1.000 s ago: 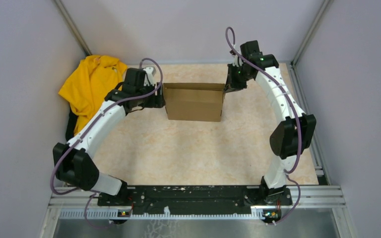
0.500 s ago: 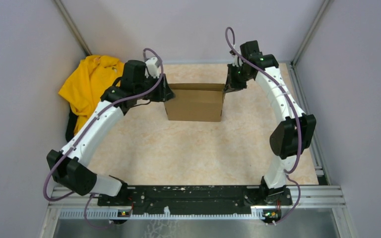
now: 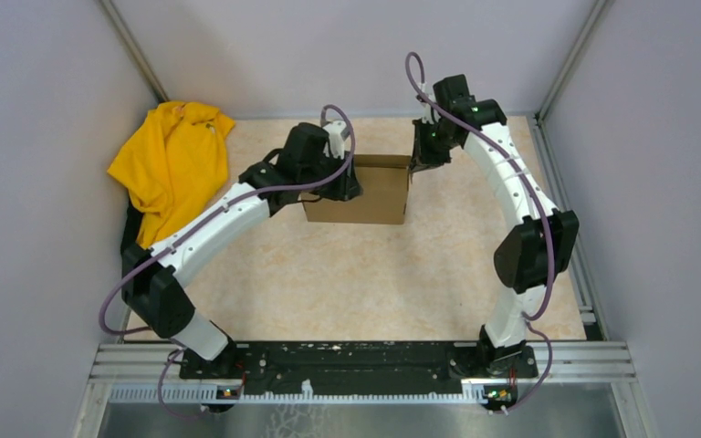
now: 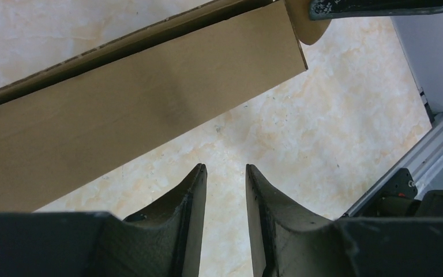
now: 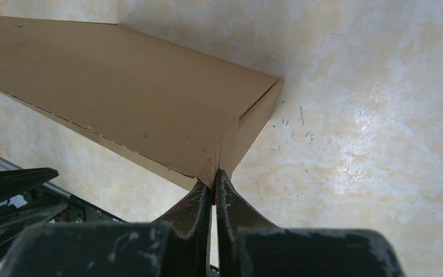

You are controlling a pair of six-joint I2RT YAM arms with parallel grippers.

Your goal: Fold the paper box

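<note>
The paper box (image 3: pixel 371 195) is plain brown cardboard, standing at the far middle of the table with its top open. My right gripper (image 3: pixel 419 153) is at its far right corner. In the right wrist view that gripper (image 5: pixel 214 175) is shut, pinching the corner edge of the paper box (image 5: pixel 127 92). My left gripper (image 3: pixel 344 185) hangs over the box's left part. In the left wrist view its fingers (image 4: pixel 226 168) stand narrowly apart with only the table between them, and a long panel of the paper box (image 4: pixel 138 109) runs above and left of the tips.
A yellow cloth garment (image 3: pixel 170 161) lies bunched at the far left by the wall. Grey walls close in the table on three sides. An aluminium rail (image 3: pixel 365 360) carries both arm bases at the near edge.
My left arm has swung right from the box's left end to over the box, and its jaws have narrowed. The right gripper has kept its pinch on the corner.
</note>
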